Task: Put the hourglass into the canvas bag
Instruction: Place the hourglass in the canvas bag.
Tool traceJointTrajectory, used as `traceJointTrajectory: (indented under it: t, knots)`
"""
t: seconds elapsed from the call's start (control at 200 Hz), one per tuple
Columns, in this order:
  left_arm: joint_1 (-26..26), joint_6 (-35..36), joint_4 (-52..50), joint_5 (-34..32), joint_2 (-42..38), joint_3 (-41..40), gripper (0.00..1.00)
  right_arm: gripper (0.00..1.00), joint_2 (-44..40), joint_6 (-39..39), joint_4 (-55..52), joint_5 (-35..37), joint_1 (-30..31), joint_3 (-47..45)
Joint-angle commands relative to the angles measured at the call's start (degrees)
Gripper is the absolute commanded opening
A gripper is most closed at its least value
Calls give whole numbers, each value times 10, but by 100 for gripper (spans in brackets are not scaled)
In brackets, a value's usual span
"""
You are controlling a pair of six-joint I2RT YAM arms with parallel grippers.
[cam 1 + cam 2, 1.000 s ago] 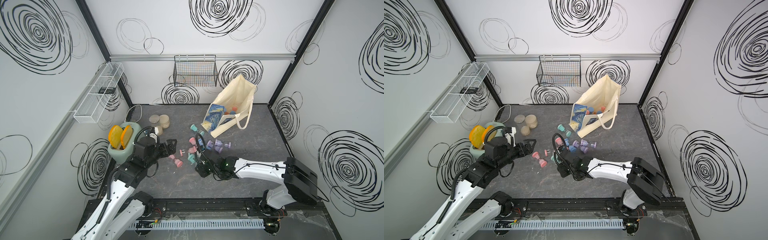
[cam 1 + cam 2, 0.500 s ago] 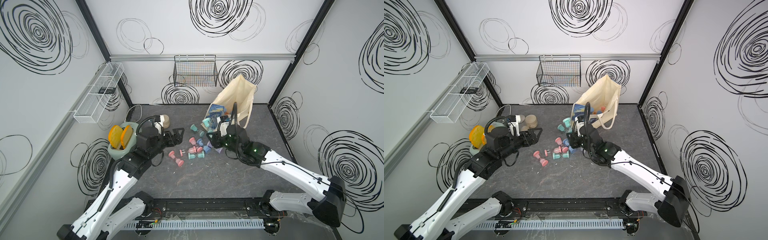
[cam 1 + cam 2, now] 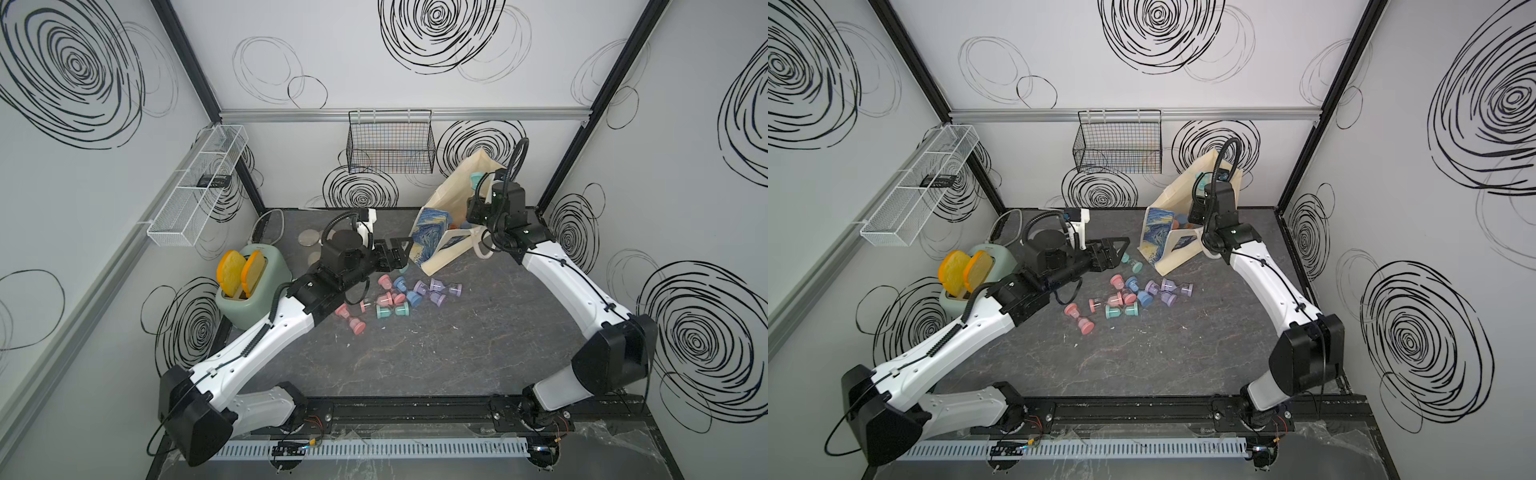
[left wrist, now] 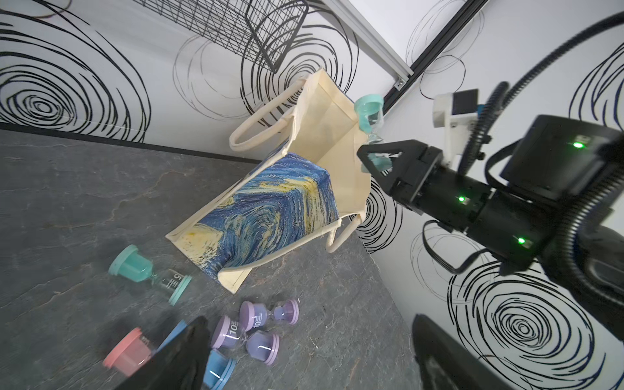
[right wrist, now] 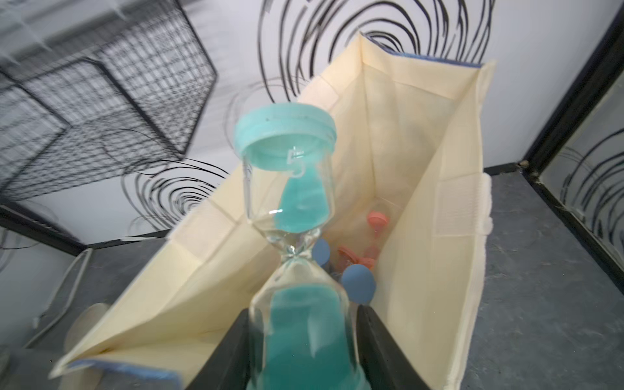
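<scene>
**Item:** teal hourglass (image 5: pixel 290 216).
**Location:** off the table (image 3: pixel 457 353). Your right jaws were clenched on its lower bulb, and its upper cap pointed toward the open mouth of the canvas bag (image 5: pixel 422 236).
**Bag:** it leaned at the back right of the table with its mouth facing up. Pink and blue hourglasses lay at its bottom.
**Left jaws:** these were spread wide with nothing between them. They hung over the loose hourglasses (image 3: pixel 399 291) on the table, near the bag's printed side.
**Step in hand, as judged:** you had the hourglass lifted and brought to the bag, but had not yet let it go.
**Next move, as judged:** you needed to bring the hourglass between the two cloth walls and down past the rim, then release it. The soft rim could fold inward if your jaws brushed it.
</scene>
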Motion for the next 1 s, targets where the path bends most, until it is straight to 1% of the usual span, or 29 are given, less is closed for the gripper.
traceJointTrajectory:
  t: [0.0,0.11,0.22,0.27,0.335,0.45,0.595,0.65,0.845,0.996]
  knots:
    - [-8,-9,64,9,39,35,96,35,44,-25,-26,-11,-13,60]
    - [-11,-10,92,6,68,42,96,37,85,-45,-30,-5,-17,87]
    - [-12,-8,98,10,96,54,96,38,122,-56,-48,-2,-18,117]
    - [-13,-8,102,13,105,55,96,39,132,-60,-52,-14,-18,119]
    - [-13,-10,111,14,114,52,96,41,140,-61,-55,-12,-17,115]
    - [-14,-12,119,21,128,55,96,46,145,-62,-39,-16,-15,92]
    - [-14,-11,117,24,133,58,96,52,150,-63,-44,7,-13,87]
    - [-14,-10,115,20,133,58,96,56,146,-65,-37,8,-13,82]
    - [-13,-9,114,21,135,60,96,61,141,-67,-40,26,-7,85]
    - [-12,-9,112,20,134,63,96,65,115,-66,-36,28,0,86]
